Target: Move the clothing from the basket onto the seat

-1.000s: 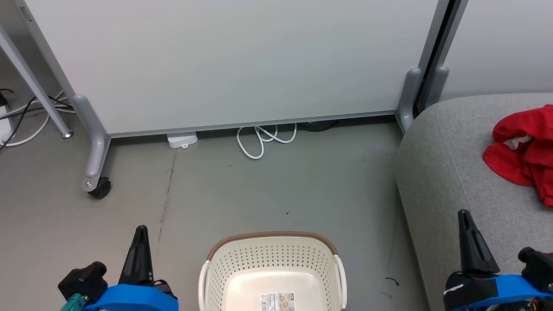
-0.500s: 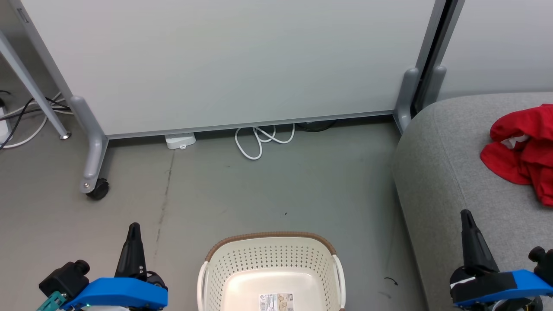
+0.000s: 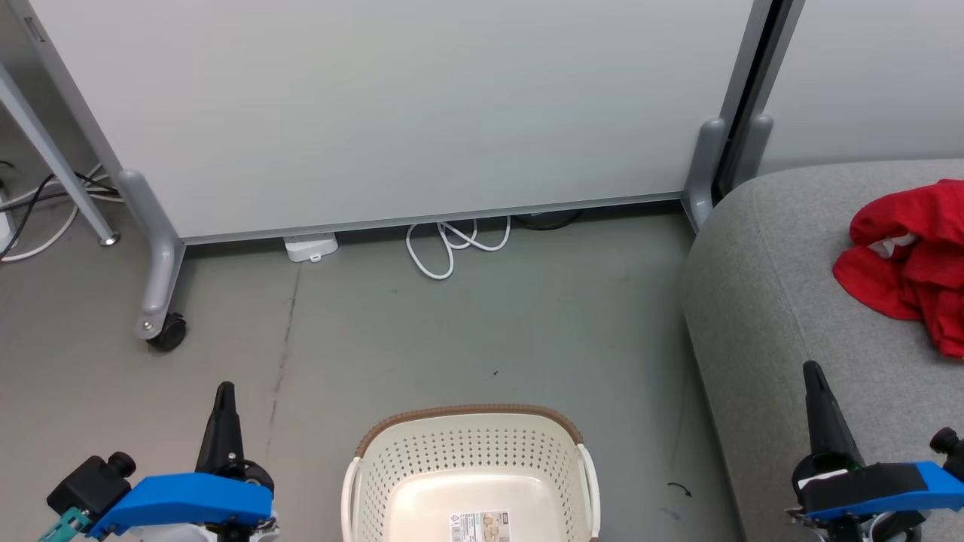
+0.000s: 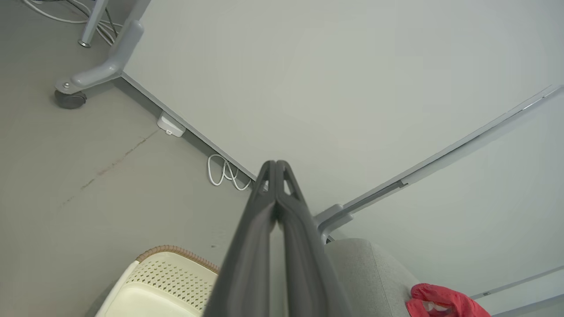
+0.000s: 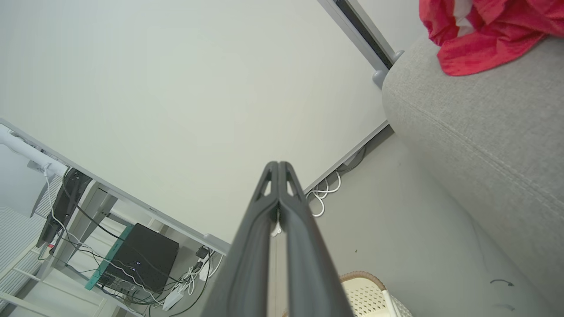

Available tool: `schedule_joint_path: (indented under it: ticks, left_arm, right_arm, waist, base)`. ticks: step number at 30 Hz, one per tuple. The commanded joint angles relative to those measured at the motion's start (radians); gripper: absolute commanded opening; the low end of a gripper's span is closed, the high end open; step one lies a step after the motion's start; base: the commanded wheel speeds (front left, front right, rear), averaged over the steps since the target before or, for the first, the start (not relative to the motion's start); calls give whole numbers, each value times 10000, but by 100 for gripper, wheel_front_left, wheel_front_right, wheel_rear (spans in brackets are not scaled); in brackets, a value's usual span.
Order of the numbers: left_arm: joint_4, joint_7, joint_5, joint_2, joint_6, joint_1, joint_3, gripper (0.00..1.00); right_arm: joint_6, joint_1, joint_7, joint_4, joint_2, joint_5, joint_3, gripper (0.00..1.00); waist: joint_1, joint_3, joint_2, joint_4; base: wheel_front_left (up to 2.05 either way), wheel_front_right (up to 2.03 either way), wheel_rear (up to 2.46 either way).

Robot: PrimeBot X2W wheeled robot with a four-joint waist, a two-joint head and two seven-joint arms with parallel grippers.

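The cream basket (image 3: 467,459) with a brown rim stands on the floor at the bottom centre, holding no fabric, a paper label on its bottom; its corner (image 4: 158,275) and rim (image 5: 365,281) show in the wrist views. Red clothing (image 3: 907,263) lies crumpled on the grey seat (image 3: 761,301) at the right, also seen as clothing (image 4: 440,301) on the seat (image 4: 370,273) and clothing (image 5: 480,35) on the seat (image 5: 476,127). My left gripper (image 3: 224,391) is shut with nothing in it, left of the basket, fingertips (image 4: 275,165) together. My right gripper (image 3: 812,370) is shut and holds nothing, above the seat's front part, tips (image 5: 278,166) together.
A pale partition panel (image 3: 392,105) on grey legs with a caster (image 3: 167,333) stands behind. A white cable (image 3: 452,245) and a white box (image 3: 310,247) lie at its base. A desk leg (image 3: 53,158) with cables is at the left; a dark computer case (image 5: 141,259) sits under a desk.
Both arms have risen slightly in the head view, the left one also drifting left. The view has shifted slightly right and up. Basket and clothing stay put.
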State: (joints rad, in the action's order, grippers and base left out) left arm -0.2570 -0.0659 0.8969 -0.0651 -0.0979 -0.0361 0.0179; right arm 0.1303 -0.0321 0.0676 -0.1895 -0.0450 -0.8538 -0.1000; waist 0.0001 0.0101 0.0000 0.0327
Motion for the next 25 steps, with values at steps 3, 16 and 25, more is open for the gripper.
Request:
schedule_joint_path:
  ticks: [3, 16, 25]
  left_arm:
    - [139, 139, 577, -13, -56, -301, 120, 0]
    - [146, 523, 2052, 20, -125, -433, 313, 0]
    - [142, 735, 2882, 39, -169, -483, 430, 0]
  right_arm:
    - [4, -302, -151, 47, -54, -623, -25, 0]
    - [5, -418, -528, -86, -61, -2191, -54, 0]
    - [5, -493, -750, -164, -64, -3065, -71, 0]
  waist:
    - [-1, -3, 0, -15]
    - [-1, -15, 0, -69]
    - [-1, -22, 0, -102]
  base:
    - [0, 0, 0]
    - [0, 0, 0]
    - [0, 0, 0]
